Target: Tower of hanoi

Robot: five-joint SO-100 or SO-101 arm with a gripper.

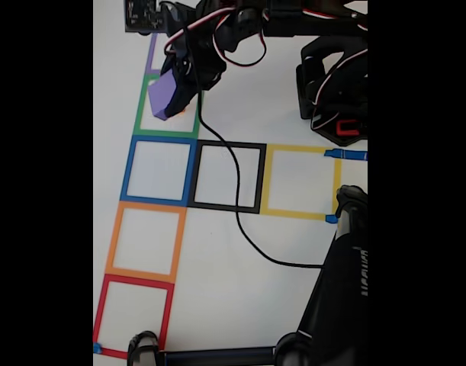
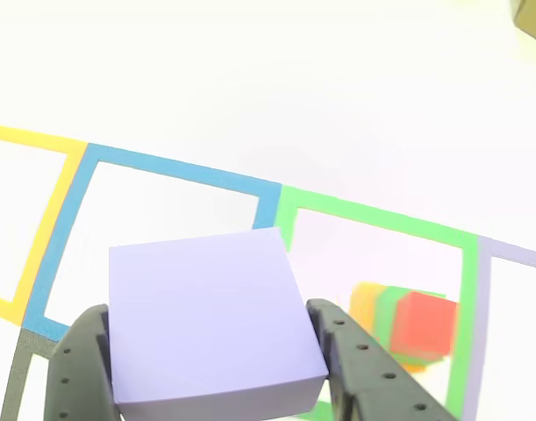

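Observation:
My gripper is shut on a large purple block, holding it just above the green tape square. In the other view the purple block sits between the two black fingers, gripper. Inside the green square stands a small stack: a red cube on top, a green block under it and an orange-yellow one at the bottom. The stack lies to the right of and beyond the held block. In the fixed view only an orange sliver of it shows beside the gripper.
Tape squares run down the white table: purple, green, blue, orange, red, with black and yellow to the right. A black cable crosses the black square. The arm base is top right, a black stand bottom right.

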